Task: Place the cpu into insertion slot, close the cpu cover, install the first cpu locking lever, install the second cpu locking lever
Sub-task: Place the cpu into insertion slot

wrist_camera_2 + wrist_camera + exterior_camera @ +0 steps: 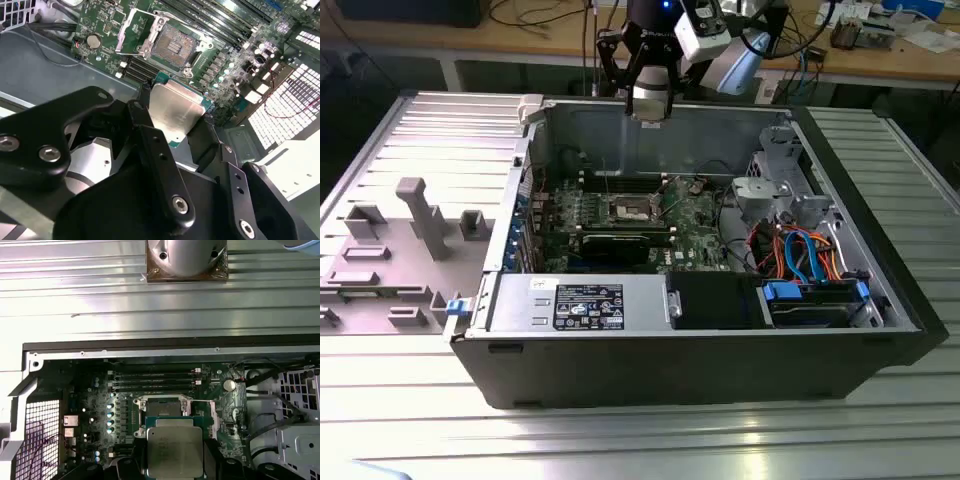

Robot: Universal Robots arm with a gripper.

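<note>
We see the arm hanging upright at the exterior view's top centre, its upper links cut off by the frame edge, with the gripper (pixel 650 105) above the computer case's (pixel 670 362) rear wall. In the second wrist view its fingers clamp the cpu (pixel 176 112) above the green board (pixel 97 22), hiding the chip's side edges.

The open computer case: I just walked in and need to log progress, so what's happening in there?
The robot arm's end effector grips the cpu above the green board inside the case. The socket on the board is empty and the cpu cover is swung open, so nothing is seated yet.
</note>
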